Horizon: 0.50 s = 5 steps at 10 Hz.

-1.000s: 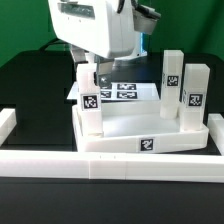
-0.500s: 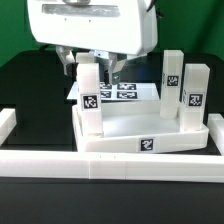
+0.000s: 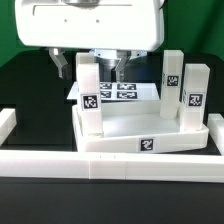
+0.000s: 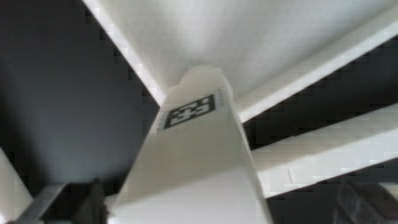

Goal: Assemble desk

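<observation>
The white desk top (image 3: 150,125) lies upside down against the rail, with a tag on its front edge. A white leg (image 3: 90,95) stands upright at its near corner on the exterior view's left. It fills the middle of the wrist view (image 4: 192,150). Two more legs (image 3: 173,85) (image 3: 194,92) stand at the exterior view's right side. My gripper (image 3: 90,66) hangs just above the left leg's top. It is open, with one dark finger (image 3: 62,64) on each side of the leg and a gap to it. It holds nothing.
The long white border rail (image 3: 110,162) runs across the front, with raised ends at both sides (image 3: 8,122). The marker board (image 3: 118,90) lies flat behind the desk top. The table around is black.
My gripper has turned, and now fills the top of the exterior view. The left leg stays standing on the desk top.
</observation>
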### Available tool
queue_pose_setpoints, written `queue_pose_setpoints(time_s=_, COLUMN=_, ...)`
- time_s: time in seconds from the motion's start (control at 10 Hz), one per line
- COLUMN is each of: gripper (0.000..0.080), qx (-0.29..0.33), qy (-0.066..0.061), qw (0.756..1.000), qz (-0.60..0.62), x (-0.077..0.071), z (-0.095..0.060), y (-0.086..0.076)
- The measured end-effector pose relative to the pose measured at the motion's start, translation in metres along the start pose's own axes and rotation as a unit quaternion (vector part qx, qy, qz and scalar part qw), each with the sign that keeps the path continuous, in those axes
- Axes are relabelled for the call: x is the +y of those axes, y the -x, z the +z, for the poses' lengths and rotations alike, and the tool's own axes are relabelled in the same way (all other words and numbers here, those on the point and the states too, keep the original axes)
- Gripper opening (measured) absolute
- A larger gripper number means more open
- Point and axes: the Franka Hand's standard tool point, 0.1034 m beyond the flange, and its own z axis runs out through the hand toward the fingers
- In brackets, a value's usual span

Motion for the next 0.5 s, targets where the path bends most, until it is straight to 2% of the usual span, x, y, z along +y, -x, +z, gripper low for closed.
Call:
queue_pose_setpoints(time_s=0.2, gripper=0.0649, qx=0.0, qy=0.0, qw=0.997, qz=-0.071, x=0.0009, z=0.0, y=-0.0001)
queue_pose_setpoints(time_s=0.4, gripper=0.0649, qx=0.005, qy=0.009, qw=0.992, qz=-0.128, x=0.0012, z=0.001, y=-0.0008)
queue_pose_setpoints(time_s=0.5, gripper=0.0622, qx=0.005, qy=0.012, qw=0.989, qz=-0.145, x=0.0019, z=0.001, y=-0.0009)
